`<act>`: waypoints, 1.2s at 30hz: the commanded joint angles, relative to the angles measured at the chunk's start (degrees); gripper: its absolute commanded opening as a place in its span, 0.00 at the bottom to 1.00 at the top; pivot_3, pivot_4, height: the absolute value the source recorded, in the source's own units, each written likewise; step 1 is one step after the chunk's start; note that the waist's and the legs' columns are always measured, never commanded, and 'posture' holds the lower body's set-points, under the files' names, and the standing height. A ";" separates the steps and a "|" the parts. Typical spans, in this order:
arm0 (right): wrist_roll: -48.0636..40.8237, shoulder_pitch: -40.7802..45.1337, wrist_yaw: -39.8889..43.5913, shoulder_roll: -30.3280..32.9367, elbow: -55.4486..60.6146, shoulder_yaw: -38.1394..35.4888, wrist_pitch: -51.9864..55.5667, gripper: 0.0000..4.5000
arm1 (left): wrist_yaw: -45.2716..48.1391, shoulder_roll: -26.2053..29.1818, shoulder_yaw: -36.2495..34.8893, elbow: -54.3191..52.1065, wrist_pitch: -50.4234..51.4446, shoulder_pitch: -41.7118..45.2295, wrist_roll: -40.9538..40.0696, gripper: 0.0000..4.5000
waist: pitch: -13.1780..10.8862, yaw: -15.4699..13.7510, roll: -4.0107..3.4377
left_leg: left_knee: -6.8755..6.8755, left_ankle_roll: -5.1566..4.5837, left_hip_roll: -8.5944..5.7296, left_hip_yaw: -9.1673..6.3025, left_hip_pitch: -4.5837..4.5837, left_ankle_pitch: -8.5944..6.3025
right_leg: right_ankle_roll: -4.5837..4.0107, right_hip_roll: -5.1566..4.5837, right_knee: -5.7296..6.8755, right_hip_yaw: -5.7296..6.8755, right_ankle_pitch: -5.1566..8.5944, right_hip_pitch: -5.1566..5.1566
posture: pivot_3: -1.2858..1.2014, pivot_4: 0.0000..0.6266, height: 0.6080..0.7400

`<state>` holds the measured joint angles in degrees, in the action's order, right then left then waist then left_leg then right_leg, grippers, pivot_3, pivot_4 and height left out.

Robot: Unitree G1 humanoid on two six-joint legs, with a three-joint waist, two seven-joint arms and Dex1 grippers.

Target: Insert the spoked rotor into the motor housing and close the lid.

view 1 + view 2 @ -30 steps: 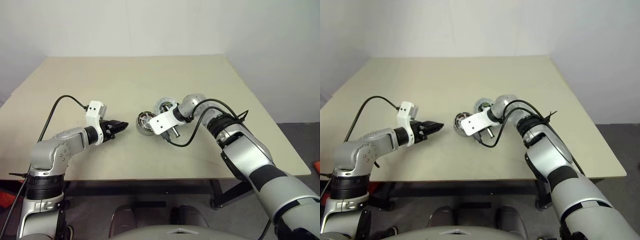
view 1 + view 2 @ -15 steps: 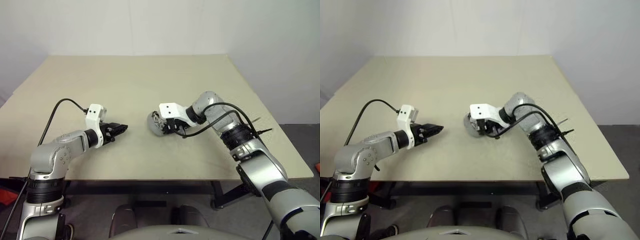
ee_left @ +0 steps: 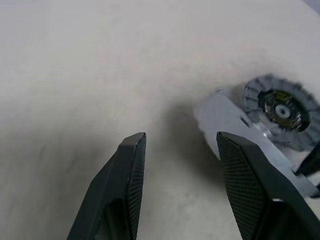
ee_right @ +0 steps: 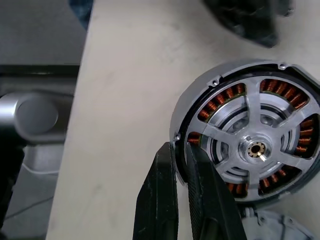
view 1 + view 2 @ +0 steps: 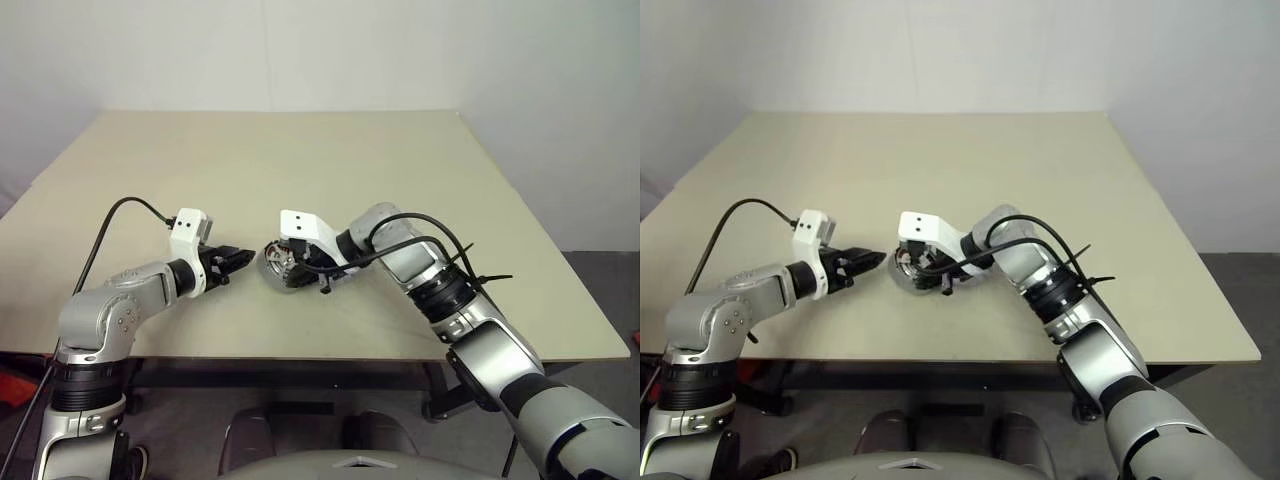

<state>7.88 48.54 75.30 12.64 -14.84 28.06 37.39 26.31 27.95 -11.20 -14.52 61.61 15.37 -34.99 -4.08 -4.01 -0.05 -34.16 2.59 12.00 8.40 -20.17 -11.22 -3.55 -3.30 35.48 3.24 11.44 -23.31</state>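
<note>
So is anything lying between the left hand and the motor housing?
Nothing visible does. Only bare table separates the open left hand from the motor housing. The right hand is shut on the housing's rim, so that hand and its white wrist mount crowd the housing's far side.

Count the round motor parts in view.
2: the motor housing, its rim pinched by the right gripper, and a grey round piece partly showing beside it. More may be hidden behind the arm.

Beige table (image 5: 300, 150), white wall (image 5: 300, 50)
</note>
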 commanded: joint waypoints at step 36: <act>-15.18 13.67 -20.66 -1.07 -4.08 -21.01 4.57 0.99 | 1.00 1.13 -1.22 -3.15 0.55 1.56 -3.22 0.53 | 0.00 -0.29 0.00 | 0.04 0.10 -0.02 -0.01 0.08 0.05 | 0.07 0.00 0.03 -0.01 0.03 0.04 | 0.52 0.00 1.00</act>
<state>-5.80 61.21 57.11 10.12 -18.33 10.81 42.82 26.18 28.10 -11.57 -16.20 62.47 15.77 -36.89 -4.08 -4.30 -0.05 -34.12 2.69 11.96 8.39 -20.09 -11.17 -3.49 -3.31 35.50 3.24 11.48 -23.25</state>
